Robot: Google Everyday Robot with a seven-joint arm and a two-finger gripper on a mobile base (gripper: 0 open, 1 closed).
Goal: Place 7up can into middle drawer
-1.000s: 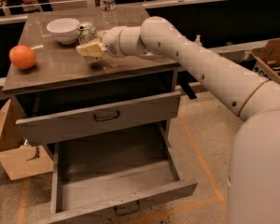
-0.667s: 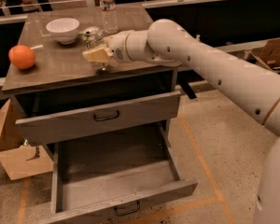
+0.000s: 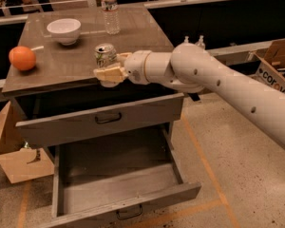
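Note:
The 7up can [image 3: 105, 54], silver-topped with a pale label, is upright near the front edge of the grey cabinet top [image 3: 61, 65]. My gripper [image 3: 108, 65] reaches in from the right and is shut on the can, with its pale fingers [image 3: 108, 74] wrapped around the lower part. The middle drawer [image 3: 118, 179] is pulled wide open below, a shallow grey tray with nothing in it and a dark bar handle [image 3: 129, 213] on its front. The can is above and behind the open drawer.
An orange [image 3: 22, 58] lies at the top's left. A white bowl [image 3: 64, 30] and a clear water bottle [image 3: 110, 8] stand at the back. The upper drawer [image 3: 102, 119] sticks out slightly. Cardboard boxes sit at the left [image 3: 19, 163] and right [image 3: 278, 63].
The gripper has pulled back from beside the bowl toward the cabinet's front edge, and the can has come along with it.

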